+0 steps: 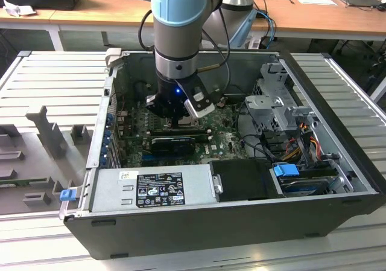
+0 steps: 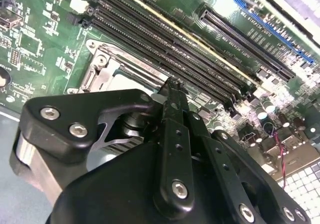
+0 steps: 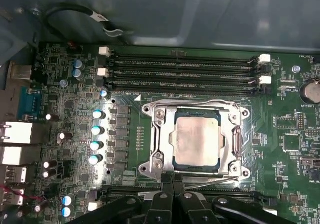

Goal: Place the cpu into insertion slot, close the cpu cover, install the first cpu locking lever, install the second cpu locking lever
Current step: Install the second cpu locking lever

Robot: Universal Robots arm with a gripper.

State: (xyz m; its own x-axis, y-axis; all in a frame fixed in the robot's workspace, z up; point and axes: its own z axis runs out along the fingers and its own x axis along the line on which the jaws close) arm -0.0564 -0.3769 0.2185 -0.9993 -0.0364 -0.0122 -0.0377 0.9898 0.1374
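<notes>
A: Item one, the cpu point(image 3: 196, 135)?
B: Seated in the insertion slot point(image 3: 196, 140), with the cpu cover point(image 3: 235, 134) lying closed around it, framing it on all sides.

A: Item two, the memory slots point(image 3: 182, 73)?
B: Just beside the socket, running parallel to one of its edges.

A: Item three, the gripper point(image 3: 171, 180)?
B: At the socket's opposite edge, over the motherboard point(image 1: 211, 135) inside the computer case point(image 1: 199, 223).

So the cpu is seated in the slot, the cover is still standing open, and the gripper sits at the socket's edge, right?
Not quite: the cpu cover is closed, lying flat around the cpu, as the first wrist view shows. The cpu is in the insertion slot, and the gripper sits at its edge.
</notes>
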